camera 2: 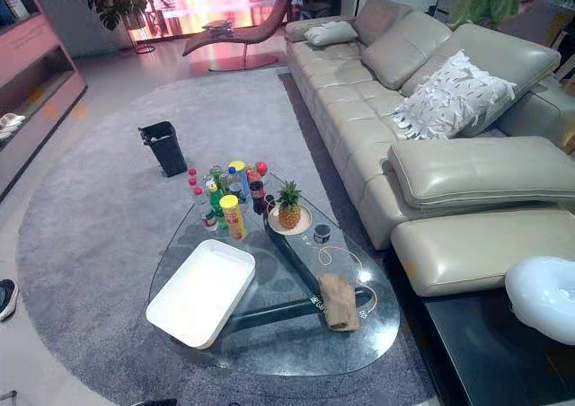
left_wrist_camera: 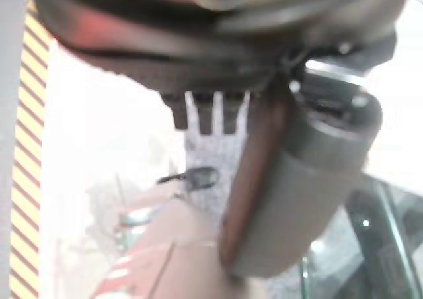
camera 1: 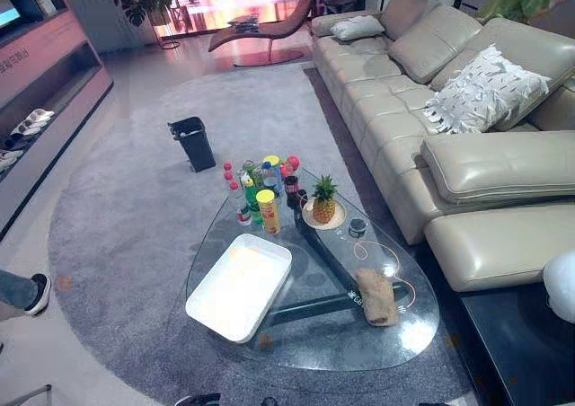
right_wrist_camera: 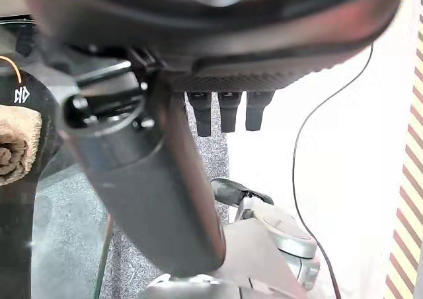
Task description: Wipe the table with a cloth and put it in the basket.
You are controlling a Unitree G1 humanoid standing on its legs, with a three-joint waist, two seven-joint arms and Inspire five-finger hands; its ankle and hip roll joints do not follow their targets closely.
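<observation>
Left hand [left_wrist_camera: 297, 173], right hand [right_wrist_camera: 145, 173]: both hang with fingers straight, relaxed, gripping nothing. Rounded-triangle glass table [camera 1: 332, 345] on grey round rug [camera 1: 117, 244]; near edge bare. Tan rolled-up cloth [camera 1: 377, 296] by table's right rim. White rectangular tray [camera 1: 238, 285] left of cloth, well apart. Farther: colourful bottle cluster [camera 1: 260, 190], pineapple [camera 1: 323, 199]. Black bin [camera 1: 193, 143] beyond. Beige leather sofa [camera 1: 431, 110] along right.

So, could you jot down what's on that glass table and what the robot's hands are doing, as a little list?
Cloth: brown cloth, rolled up, at the glass table right end
Container: white tray, empty, on the table
Also there: bottles, pineapple
Floor: black bin on the rug
Hands: left hand, right hand, both open, holding nothing
</observation>
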